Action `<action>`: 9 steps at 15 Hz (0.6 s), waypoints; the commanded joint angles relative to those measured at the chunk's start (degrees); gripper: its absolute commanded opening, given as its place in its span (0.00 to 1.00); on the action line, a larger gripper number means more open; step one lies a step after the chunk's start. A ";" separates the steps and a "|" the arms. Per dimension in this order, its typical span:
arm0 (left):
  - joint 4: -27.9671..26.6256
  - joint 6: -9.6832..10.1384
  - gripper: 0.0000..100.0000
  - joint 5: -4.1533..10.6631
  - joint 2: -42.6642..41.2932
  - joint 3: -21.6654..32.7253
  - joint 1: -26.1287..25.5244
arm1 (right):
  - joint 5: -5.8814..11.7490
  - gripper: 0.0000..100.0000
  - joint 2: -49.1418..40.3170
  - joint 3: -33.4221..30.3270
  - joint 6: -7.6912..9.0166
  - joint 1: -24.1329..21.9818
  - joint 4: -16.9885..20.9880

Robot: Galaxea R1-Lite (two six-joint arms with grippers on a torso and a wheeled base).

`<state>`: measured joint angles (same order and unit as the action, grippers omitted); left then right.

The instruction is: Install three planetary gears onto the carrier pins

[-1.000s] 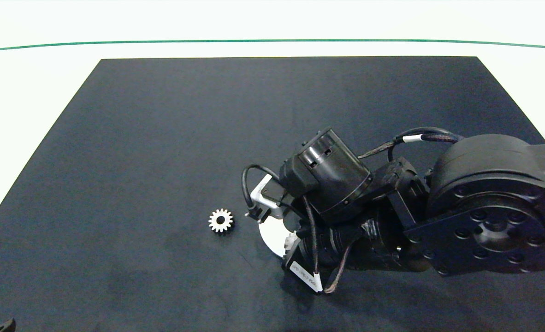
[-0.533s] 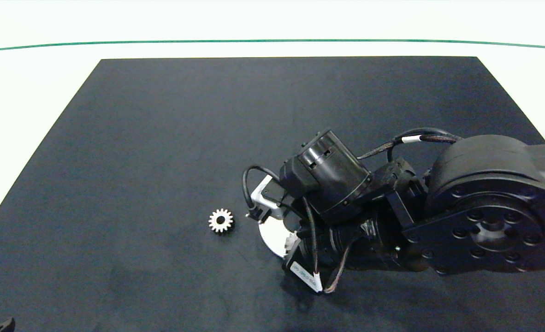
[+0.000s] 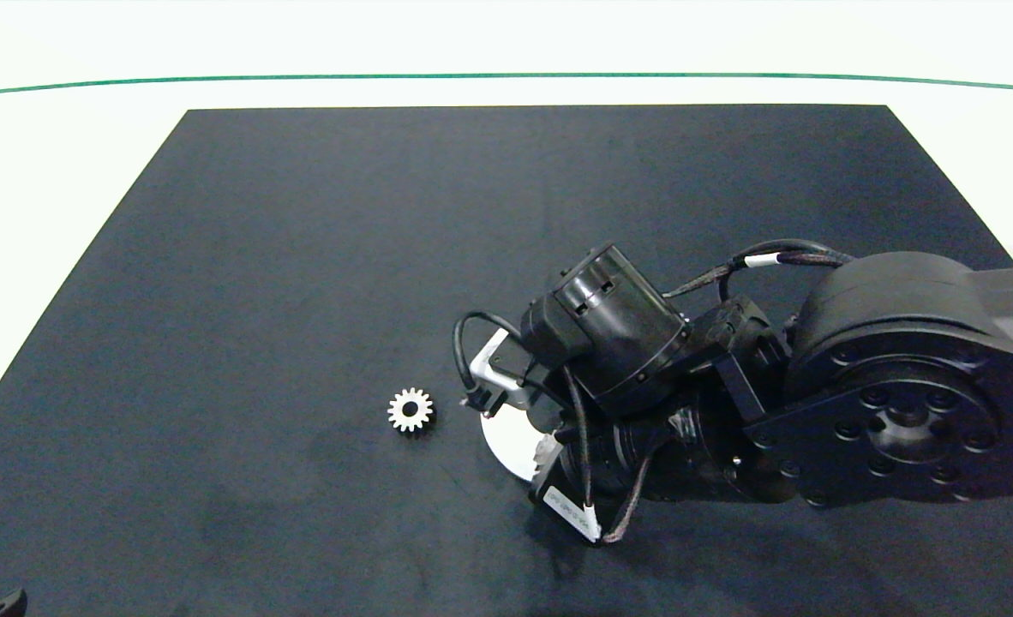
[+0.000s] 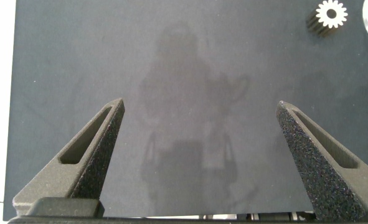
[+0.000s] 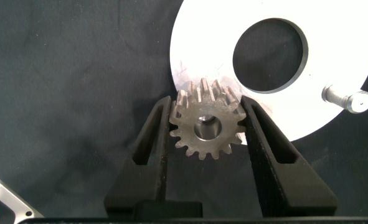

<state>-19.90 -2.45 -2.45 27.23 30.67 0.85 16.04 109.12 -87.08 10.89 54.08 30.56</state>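
Grey fingers [image 5: 206, 134] around gear [image 5: 207, 126]

Right arm [image 3: 729, 403] hides most of white disc [image 3: 506, 441]; only one carrier pin [image 5: 347, 99] visible.

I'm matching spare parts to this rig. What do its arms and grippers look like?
The right arm is black, with round bolted joint housings, looped black cables banded white and a white label. Both grippers, left gripper and right gripper, have tapered dark grey fingers with slots; the left's pads look grainy.

Overhead head view; wrist views close, sharing the white disc [image 3: 410, 410] [image 4: 331, 13].
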 commanded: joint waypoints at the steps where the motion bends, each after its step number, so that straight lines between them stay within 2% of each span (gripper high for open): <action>1: -0.14 -0.01 1.00 -0.01 0.10 -0.09 0.03 | 0.13 1.00 0.04 -0.02 -0.08 -0.02 0.11; 5: -0.06 -0.01 1.00 -0.01 0.10 0.09 -0.06 | 0.04 1.00 -1.10 -0.02 -0.25 0.50 0.29; 7: -0.06 -0.01 1.00 -0.01 0.01 0.09 -0.06 | 0.13 1.00 -10.68 0.42 -0.52 0.15 2.05; 8: -0.06 -0.01 1.00 -0.01 0.10 0.18 -0.06 | 0.13 1.00 -15.51 0.33 -0.95 -1.52 3.45; 9: -0.06 -0.01 1.00 -0.01 0.01 0.18 -0.24 | -0.13 1.00 -19.21 -0.02 -0.95 -7.23 3.63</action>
<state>-19.85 -2.43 -2.45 27.23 30.82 0.73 15.96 100.22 -86.88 10.19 53.00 32.63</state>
